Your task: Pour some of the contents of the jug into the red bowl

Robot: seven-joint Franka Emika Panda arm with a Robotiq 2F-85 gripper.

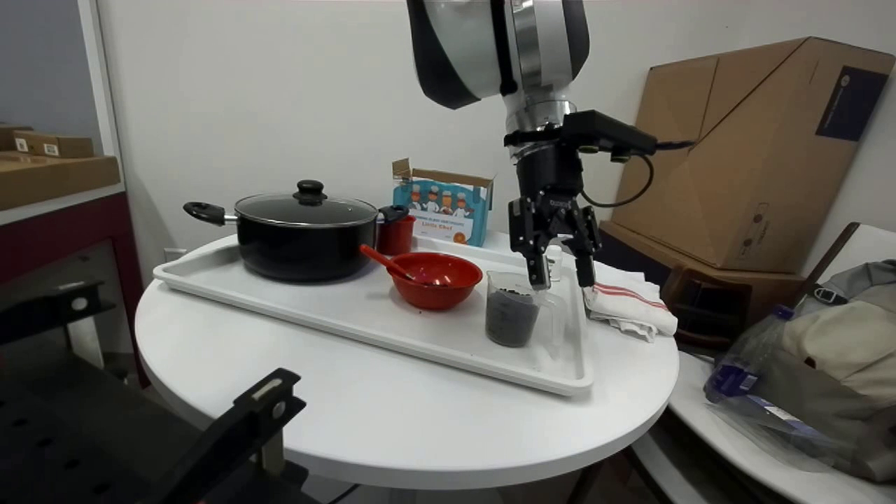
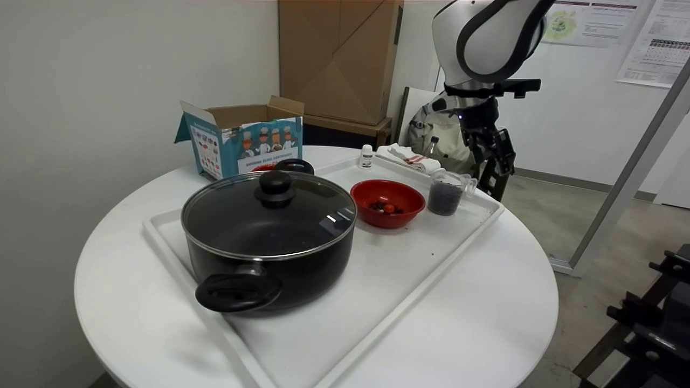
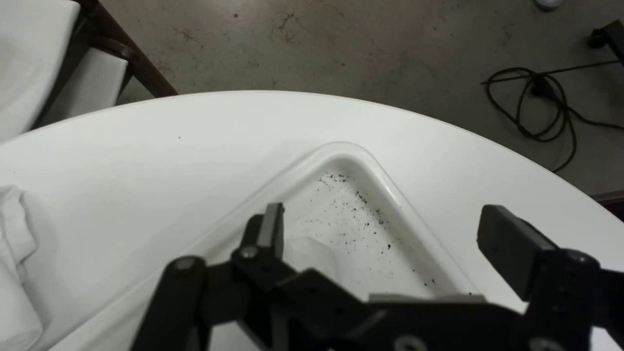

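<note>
"Wrist view: how was the gripper (image 3: 382, 222)?"
"Its jaws gaped."
"The jug (image 1: 509, 318)?"
"See-through, it stood on the smooth tray (image 1: 420, 329), the round red bowl (image 1: 434, 295) between it and a lidded pot (image 1: 308, 248)."

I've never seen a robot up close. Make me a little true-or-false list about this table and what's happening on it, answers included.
1. The red bowl sits between the pot and the jug. True.
2. The jaws are gripping the jug. False: they stand apart, holding nothing.
3. Dark specks lie in a corner of the tray. True.
4. The tray carries everything here. False: the towel lies beside it on the table.
5. The jug is empty. False: it holds something dark.
6. The pot has its lid on. True.
</note>
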